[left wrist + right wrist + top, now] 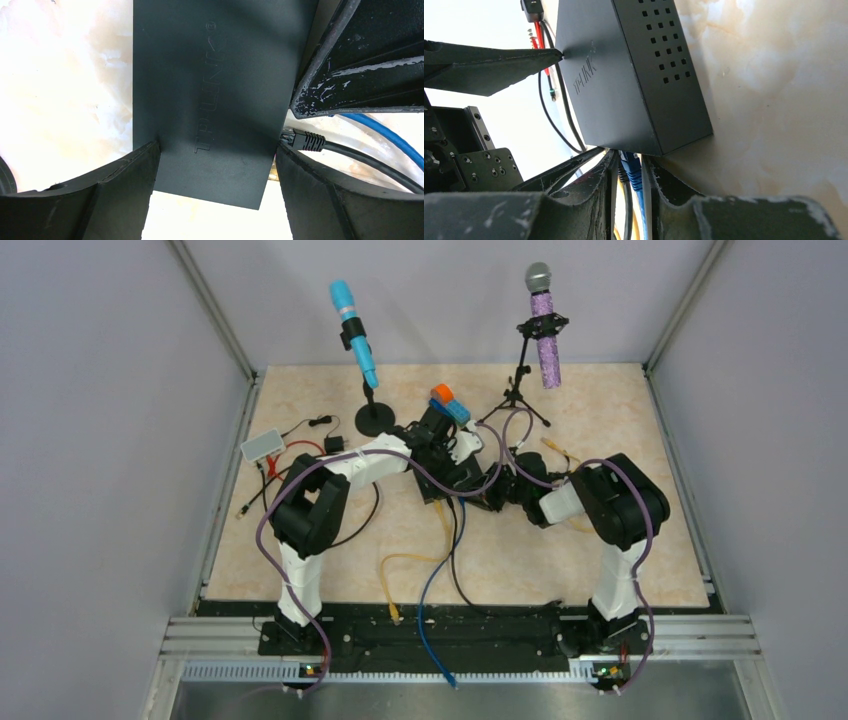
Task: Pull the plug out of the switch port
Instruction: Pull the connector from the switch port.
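The blue plug [631,172] sits in the unseen switch port on the cable edge of the flat black rectangular vented switch box [624,90]. The right gripper [629,159] brackets it alongside a black cable [626,210]; whether it pinches, I cannot tell. The left gripper [216,150] clasps the box's sides. A pull could drag that cable too, or a latched plug could haul the box loose.

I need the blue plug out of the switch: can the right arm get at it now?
Probably yes: the right gripper has a finger on either side of the blue plug at the switch. A black cable shares that gap and may get pinched too.
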`<action>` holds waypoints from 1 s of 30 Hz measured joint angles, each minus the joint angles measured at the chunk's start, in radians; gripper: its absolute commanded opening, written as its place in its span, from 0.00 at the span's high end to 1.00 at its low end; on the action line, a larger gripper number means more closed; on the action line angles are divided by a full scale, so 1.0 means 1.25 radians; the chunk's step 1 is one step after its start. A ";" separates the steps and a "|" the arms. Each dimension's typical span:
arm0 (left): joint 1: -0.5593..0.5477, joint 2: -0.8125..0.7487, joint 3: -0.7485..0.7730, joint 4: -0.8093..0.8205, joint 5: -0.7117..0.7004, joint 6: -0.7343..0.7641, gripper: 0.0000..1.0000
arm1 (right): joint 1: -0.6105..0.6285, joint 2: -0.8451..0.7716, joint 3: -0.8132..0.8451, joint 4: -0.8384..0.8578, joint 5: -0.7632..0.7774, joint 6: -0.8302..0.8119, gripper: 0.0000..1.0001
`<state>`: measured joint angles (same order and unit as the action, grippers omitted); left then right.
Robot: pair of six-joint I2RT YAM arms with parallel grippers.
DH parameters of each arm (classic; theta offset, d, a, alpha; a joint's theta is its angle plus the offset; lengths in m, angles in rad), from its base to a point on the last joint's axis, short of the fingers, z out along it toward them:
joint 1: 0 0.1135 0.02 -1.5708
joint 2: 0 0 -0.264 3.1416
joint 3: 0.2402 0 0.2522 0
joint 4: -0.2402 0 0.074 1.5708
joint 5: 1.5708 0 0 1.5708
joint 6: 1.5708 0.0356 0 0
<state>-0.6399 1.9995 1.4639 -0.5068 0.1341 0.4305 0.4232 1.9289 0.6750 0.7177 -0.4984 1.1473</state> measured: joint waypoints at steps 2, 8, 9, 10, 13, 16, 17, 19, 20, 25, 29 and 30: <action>0.000 0.000 0.000 0.000 0.000 -0.001 0.11 | 0.000 0.000 0.000 0.000 0.001 0.000 0.78; 0.000 0.000 0.000 0.000 0.000 -0.001 0.11 | 0.000 0.000 0.000 0.001 0.001 0.011 0.70; 0.000 0.000 0.000 0.001 0.000 -0.001 0.11 | 0.000 0.000 0.000 0.002 0.001 0.015 0.70; 0.000 0.000 0.000 0.001 0.000 -0.001 0.11 | 0.000 0.000 0.000 0.003 0.001 0.019 0.71; 0.000 0.000 0.000 0.001 0.001 -0.001 0.11 | 0.000 0.000 0.000 0.002 0.002 0.027 0.74; 0.000 0.000 0.000 0.001 0.001 -0.001 0.12 | 0.000 0.000 0.000 -0.002 0.005 0.029 0.77; 0.000 0.000 0.000 0.001 0.001 -0.001 0.12 | 0.000 0.000 0.000 -0.003 0.006 0.029 0.78; 0.000 0.000 0.000 0.001 0.001 -0.001 0.12 | 0.000 0.000 0.000 -0.005 0.008 0.033 0.80; 0.000 0.000 0.000 0.001 0.002 -0.001 0.12 | 0.000 0.001 0.000 -0.006 0.008 0.034 0.81; 0.000 0.000 0.000 0.001 0.003 -0.001 0.12 | 0.000 0.002 0.000 -0.006 0.009 0.034 0.89; 0.000 0.000 0.000 0.001 0.003 -0.001 0.12 | 0.000 0.002 0.000 -0.007 0.009 0.030 0.97; 0.000 0.000 0.000 0.001 0.003 -0.001 0.12 | 0.000 0.002 0.000 -0.008 0.009 0.027 1.00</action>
<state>-0.6399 1.9995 1.4639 -0.5060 0.1379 0.4290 0.4232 1.9308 0.6750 0.7082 -0.4873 1.1805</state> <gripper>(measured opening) 0.884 0.162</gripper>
